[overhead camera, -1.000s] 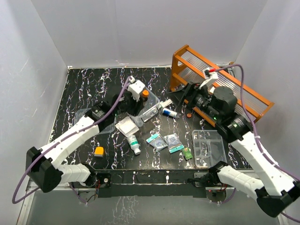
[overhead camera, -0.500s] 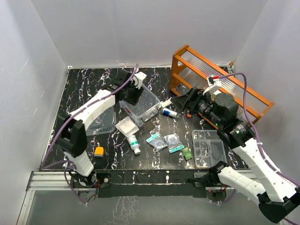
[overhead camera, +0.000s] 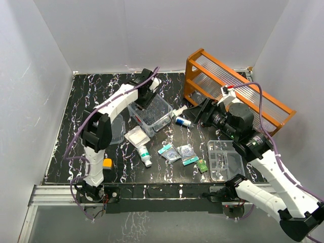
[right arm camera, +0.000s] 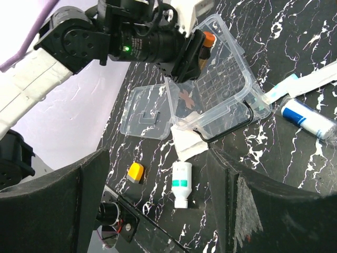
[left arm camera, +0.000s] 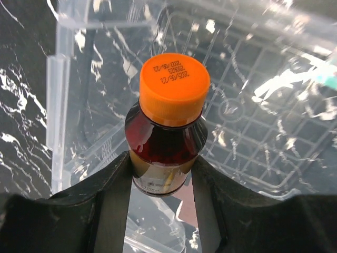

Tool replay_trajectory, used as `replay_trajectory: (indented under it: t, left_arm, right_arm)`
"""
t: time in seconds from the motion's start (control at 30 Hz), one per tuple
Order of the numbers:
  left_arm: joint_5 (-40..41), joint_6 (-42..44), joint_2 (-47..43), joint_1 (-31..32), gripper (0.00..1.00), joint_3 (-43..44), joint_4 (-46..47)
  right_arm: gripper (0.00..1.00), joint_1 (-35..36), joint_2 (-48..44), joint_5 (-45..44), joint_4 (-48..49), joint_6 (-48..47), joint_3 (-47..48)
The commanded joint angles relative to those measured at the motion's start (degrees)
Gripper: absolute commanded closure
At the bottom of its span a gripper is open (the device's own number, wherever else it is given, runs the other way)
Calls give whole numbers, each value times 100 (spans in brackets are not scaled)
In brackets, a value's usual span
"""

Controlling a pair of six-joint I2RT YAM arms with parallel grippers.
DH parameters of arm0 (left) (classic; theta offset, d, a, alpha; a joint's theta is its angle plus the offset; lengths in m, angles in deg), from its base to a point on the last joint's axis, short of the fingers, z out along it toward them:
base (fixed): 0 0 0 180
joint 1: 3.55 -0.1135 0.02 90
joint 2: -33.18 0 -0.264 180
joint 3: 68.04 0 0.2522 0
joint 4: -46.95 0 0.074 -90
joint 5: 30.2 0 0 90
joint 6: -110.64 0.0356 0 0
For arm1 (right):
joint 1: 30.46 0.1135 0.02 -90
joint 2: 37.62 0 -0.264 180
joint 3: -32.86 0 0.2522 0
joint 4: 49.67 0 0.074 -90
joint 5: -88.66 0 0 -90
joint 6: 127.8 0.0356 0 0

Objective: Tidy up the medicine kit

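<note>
left gripper (left arm camera: 161,169) | moved farther back over medicine kit (overhead camera: 158,115) (bottle (left arm camera: 168,137) held)

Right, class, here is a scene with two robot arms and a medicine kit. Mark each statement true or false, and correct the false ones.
1. The left gripper holds a brown bottle with an orange cap. True.
2. The lid is closed on the clear box. False: the box is open and the lid lies flat on the table beside it.
3. The right gripper grips the white bottle. False: its fingers are spread with nothing between them, and the white bottle lies on the table.
4. The compartment tray sits on the table, outside the clear box. True.
</note>
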Motion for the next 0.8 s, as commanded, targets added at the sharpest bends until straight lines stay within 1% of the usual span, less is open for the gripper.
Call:
replay_trajectory:
  t: [0.0, 0.13, 0.33, 0.47, 0.73, 0.77]
  left_arm:
    - [672, 161, 89, 5, 84, 204, -597]
    - [665, 188, 139, 3, 82, 162, -628]
    - [1109, 249, 326, 7, 79, 232, -709]
    - [1313, 331, 426, 3, 76, 269, -751]
    - [1454, 409, 722, 2, 75, 468, -983]
    - [1484, 406, 742, 6, 73, 488, -985]
  right_arm:
    - [28, -3, 61, -20, 312, -29, 60]
    - [28, 0, 182, -19, 468, -27, -46]
    - [28, 1, 331, 83, 508, -1, -53]
    - [28, 1, 327, 57, 501, 25, -62]
    - [29, -2, 248, -36, 440, 132, -70]
    - [29, -6, 238, -43, 439, 141, -82]
